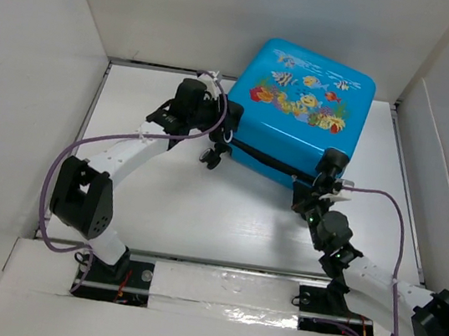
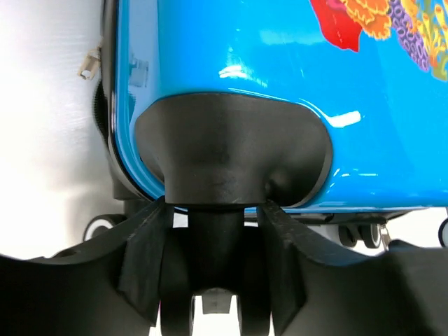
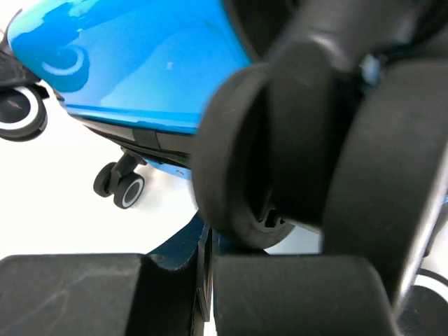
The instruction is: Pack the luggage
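This looks like a robot test lab: a white counter (image 1: pixel 225 219) boxed in by plain white boards (image 1: pixel 29 63), with a left arm (image 1: pixel 125 157) and right arm (image 1: pixel 377 275) (purple wires (image 1: pixel 400 245) looping off them) bolted at its near edge.

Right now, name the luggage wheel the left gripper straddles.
The near-left corner wheel: its stem sits inside the left gripper. The near-right wheel is beside the shut right gripper.

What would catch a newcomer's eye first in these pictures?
The luggage, bright blue with cartoon fish, lies closed toward the far right of the white table, by far the biggest thing there. The left gripper straddles a black wheel stem at its left corner. The right gripper, shut, sits right beside another black wheel at its near right corner.
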